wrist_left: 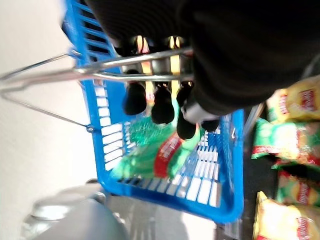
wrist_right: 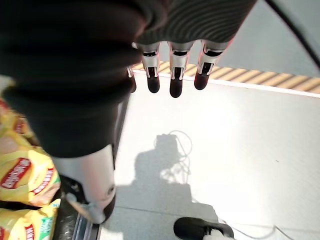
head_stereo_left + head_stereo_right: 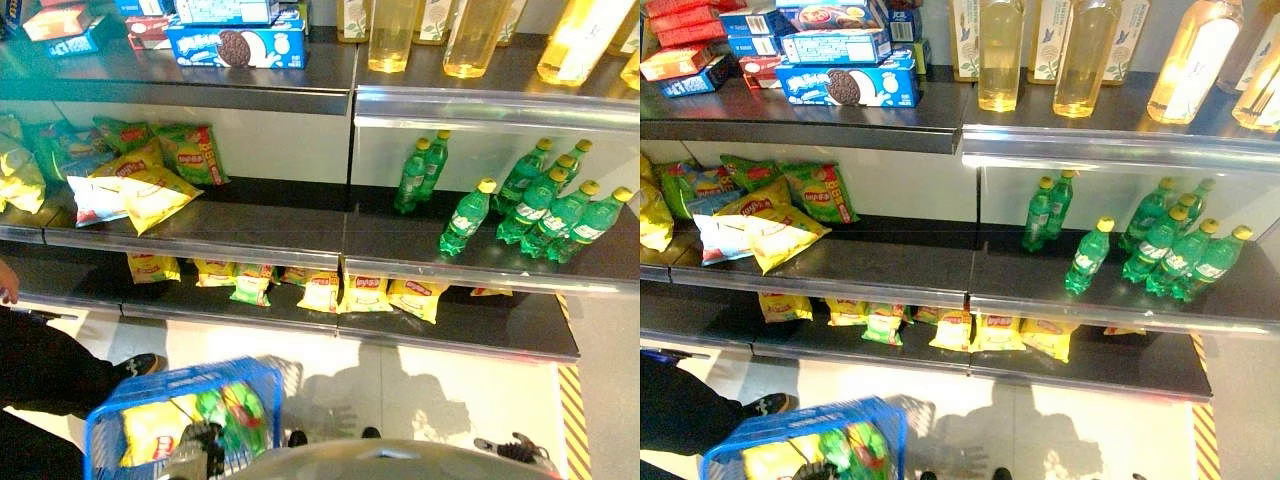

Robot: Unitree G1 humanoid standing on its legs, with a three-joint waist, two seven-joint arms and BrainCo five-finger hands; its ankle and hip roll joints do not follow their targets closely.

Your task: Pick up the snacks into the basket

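A blue plastic basket (image 3: 245, 375) hangs low at the left over the floor, with a yellow snack bag (image 3: 150, 425) and a green one (image 3: 230, 410) inside. My left hand (image 1: 160, 100) is shut on the basket's metal handle (image 1: 60, 75), fingers curled over the wire. My right hand (image 2: 172, 75) hangs open above the floor and holds nothing; yellow snack bags (image 2: 25, 175) lie on the low shelf beside it. More yellow and green bags (image 3: 150, 195) are piled at the middle shelf's left end. A row of yellow bags (image 3: 320, 290) lines the bottom shelf.
Green bottles (image 3: 540, 205) stand on the middle shelf's right half. Cookie boxes (image 3: 235, 45) and pale yellow bottles (image 3: 470, 35) fill the top shelf. A person in dark trousers, with a shoe (image 3: 135, 365), stands at the left beside the basket. A striped floor line (image 3: 575, 420) runs at right.
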